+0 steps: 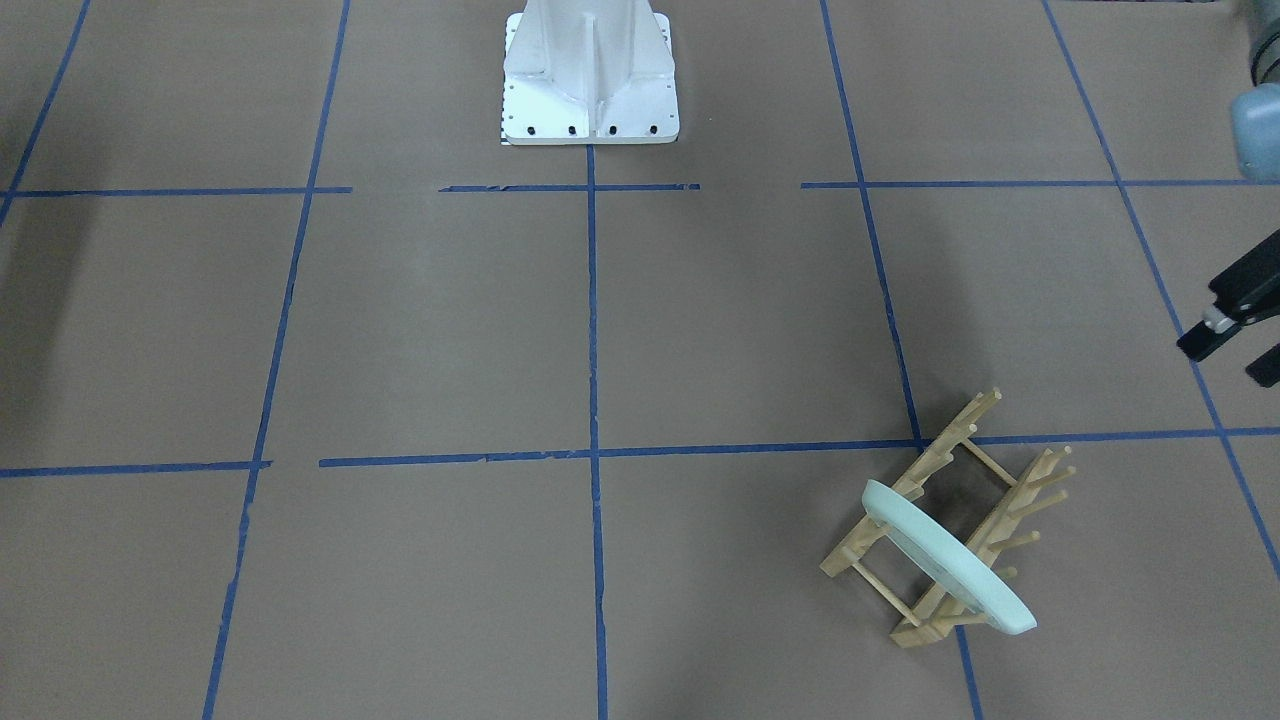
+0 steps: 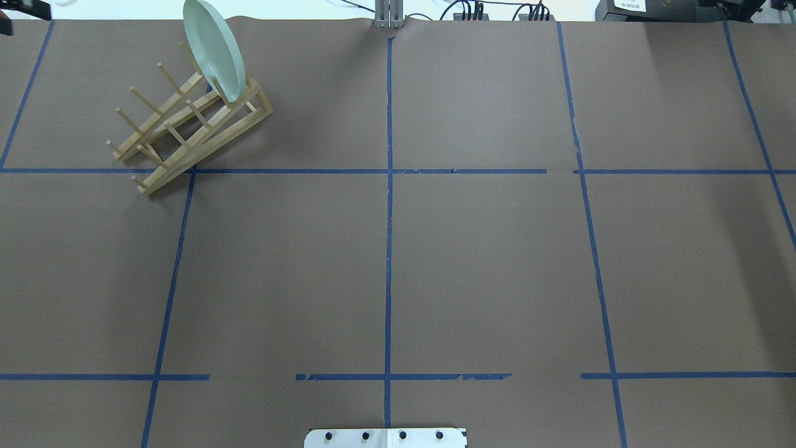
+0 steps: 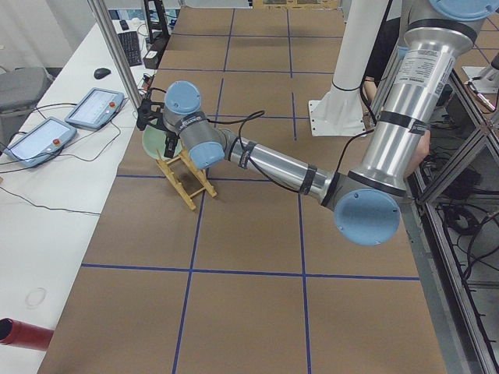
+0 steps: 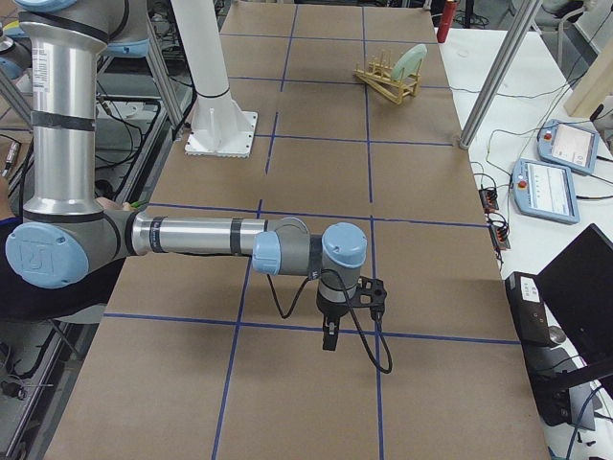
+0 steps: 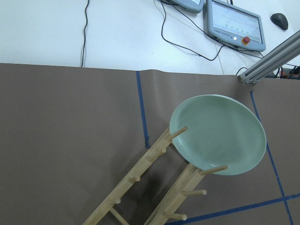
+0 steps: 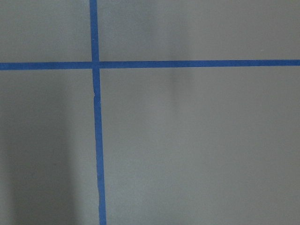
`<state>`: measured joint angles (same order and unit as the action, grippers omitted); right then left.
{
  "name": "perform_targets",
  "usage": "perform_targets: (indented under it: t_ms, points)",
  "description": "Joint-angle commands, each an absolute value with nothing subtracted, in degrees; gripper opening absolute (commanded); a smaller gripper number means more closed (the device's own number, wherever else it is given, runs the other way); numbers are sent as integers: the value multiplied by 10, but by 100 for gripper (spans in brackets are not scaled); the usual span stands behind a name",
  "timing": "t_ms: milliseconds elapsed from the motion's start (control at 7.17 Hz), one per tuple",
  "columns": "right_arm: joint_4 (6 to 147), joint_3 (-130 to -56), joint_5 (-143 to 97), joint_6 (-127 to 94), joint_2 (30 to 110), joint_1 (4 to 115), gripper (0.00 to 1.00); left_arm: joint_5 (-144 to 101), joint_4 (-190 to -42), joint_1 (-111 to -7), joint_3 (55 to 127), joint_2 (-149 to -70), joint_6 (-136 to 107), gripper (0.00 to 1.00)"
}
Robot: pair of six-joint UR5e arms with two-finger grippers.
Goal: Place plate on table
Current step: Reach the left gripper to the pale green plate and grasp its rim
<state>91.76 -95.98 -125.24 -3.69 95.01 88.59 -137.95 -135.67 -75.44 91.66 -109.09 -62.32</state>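
Observation:
The pale mint-green plate [image 1: 950,555] stands on edge in the far end of the light wooden peg rack [image 1: 940,455]. It also shows in the overhead view [image 2: 214,50] and in the left wrist view [image 5: 218,133], leaning on the pegs. My left gripper [image 1: 1235,355] hovers apart from the rack on the table's outer side, its fingers spread and empty. The brown table [image 2: 485,267] with blue tape lines lies all around. My right gripper [image 4: 330,335] shows only in the exterior right view, far from the plate. I cannot tell whether it is open or shut.
The white robot base [image 1: 590,75] stands at the table's middle back. An aluminium post [image 5: 272,61] and two control tablets [image 5: 234,23] are just beyond the table edge behind the rack. A red cylinder [image 3: 23,333] lies on the side bench.

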Motion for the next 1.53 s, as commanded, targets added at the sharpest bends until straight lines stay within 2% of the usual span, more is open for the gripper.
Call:
perform_targets:
  t_ms: [0, 279, 698, 977, 1395]
  points:
    - [918, -960, -1252, -37, 950, 886, 100, -1300, -1456, -674, 886, -1129, -870, 100]
    - [918, -960, -1252, -36, 950, 886, 100, -1149, -1554, -630, 847, -1148, -1064, 100]
    - [918, -960, -1252, -37, 950, 886, 100, -1116, -1556, -606, 754, -1210, -1080, 100]
    - [918, -960, -1252, -37, 950, 886, 100, -1116, -1556, -602, 737, -1227, -1077, 91]
    - [918, -960, -1252, -36, 950, 886, 100, -1116, -1556, -597, 728, -1232, -1073, 66]
